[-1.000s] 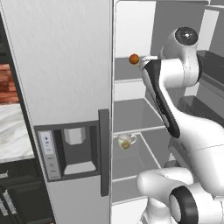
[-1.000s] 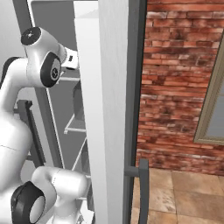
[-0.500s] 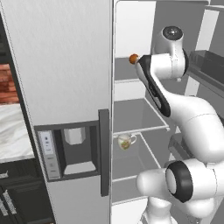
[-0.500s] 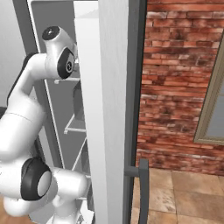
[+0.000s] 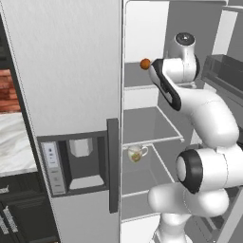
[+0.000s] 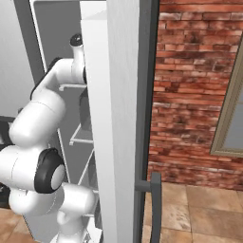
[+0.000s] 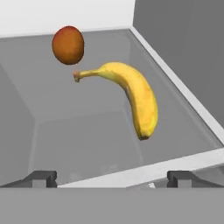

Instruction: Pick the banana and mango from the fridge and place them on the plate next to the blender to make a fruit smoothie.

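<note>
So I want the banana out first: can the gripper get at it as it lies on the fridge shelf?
Probably yes. In the hand view the banana lies bare on the glass shelf ahead of the open jaws; the mango sits apart, beyond its stem end, and nothing stands between.

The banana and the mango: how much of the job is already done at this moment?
Done: the fridge stands open and the arm reaches onto its upper shelf. In hand: nothing; the gripper is open and faces the banana, with the mango beyond its stem end, both lying on the glass shelf. Left: grasp each fruit, carry it out and put it on the plate beside the blender.
</note>
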